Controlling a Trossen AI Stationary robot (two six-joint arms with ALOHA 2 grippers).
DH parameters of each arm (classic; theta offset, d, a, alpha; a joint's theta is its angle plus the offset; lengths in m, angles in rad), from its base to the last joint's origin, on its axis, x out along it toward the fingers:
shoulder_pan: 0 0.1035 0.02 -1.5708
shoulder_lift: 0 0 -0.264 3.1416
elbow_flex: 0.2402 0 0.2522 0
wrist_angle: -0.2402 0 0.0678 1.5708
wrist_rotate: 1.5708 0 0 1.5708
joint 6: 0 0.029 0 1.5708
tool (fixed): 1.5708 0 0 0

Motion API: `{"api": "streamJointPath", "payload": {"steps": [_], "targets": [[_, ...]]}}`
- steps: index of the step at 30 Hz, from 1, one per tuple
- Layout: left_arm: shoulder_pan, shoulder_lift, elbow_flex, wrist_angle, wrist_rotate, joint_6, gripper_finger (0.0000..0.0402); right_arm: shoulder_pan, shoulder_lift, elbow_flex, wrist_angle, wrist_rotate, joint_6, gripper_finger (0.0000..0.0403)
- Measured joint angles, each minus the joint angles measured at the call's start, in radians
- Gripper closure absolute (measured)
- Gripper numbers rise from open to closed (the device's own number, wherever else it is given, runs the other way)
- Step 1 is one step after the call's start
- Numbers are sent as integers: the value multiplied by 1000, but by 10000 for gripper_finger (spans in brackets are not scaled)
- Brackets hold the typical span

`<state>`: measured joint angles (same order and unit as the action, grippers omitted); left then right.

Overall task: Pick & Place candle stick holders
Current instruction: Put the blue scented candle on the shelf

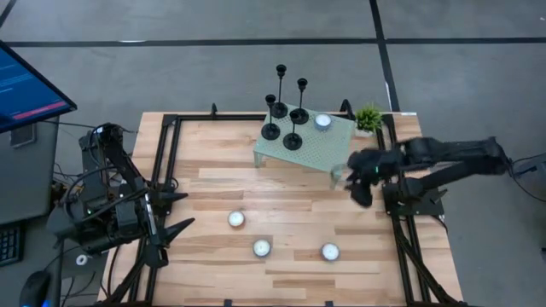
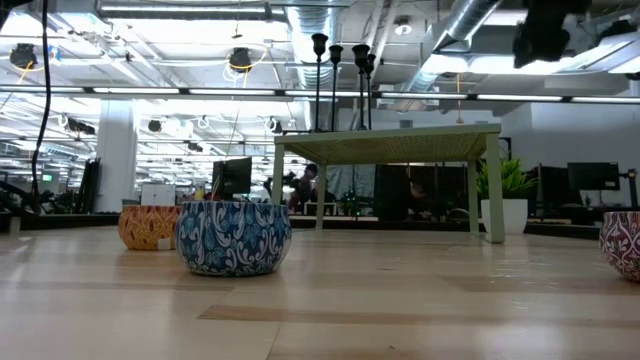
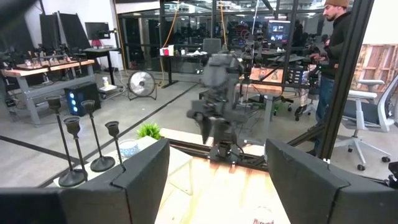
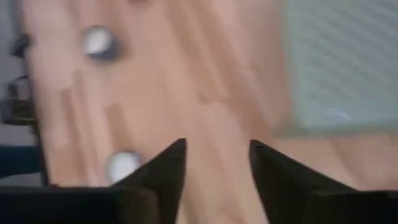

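Several black candle stick holders [image 1: 286,115] stand by their round bases on the far left part of a small pale green stand [image 1: 320,149]; their cups [image 2: 340,48] show above it in the low view. My right gripper [image 1: 360,194] hangs above the wood just off the stand's near right corner, fingers apart with nothing between them [image 4: 217,149]. My left gripper [image 1: 183,211] waits open at the table's left edge, pointing level across it [image 3: 217,186] toward the right arm.
A candle [image 1: 322,121] sits on the stand beside the holders. Three more candles in patterned tins [image 1: 236,219] [image 1: 261,248] [image 1: 330,251] lie on the near wood. A small potted plant [image 1: 368,118] stands at the far right. A person [image 3: 339,37] is beyond the table.
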<state>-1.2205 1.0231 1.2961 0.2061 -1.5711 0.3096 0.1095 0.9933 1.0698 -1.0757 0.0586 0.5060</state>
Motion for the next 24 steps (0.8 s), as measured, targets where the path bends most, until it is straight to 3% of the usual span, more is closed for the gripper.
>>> {"api": "streamJointPath", "payload": {"steps": [4,9,15,24], "targets": [[0,1,0,-1,0,0,127,185,109,0,196,119,53,165],[-1,1,0,-2,0,0,118,246,289,1,410,145,50,109],[-1,0,0,-4,0,0,115,257,481,8,641,84,41,97],[-19,-1,0,-4,0,0,115,261,753,191,682,73,-103,97]]}}
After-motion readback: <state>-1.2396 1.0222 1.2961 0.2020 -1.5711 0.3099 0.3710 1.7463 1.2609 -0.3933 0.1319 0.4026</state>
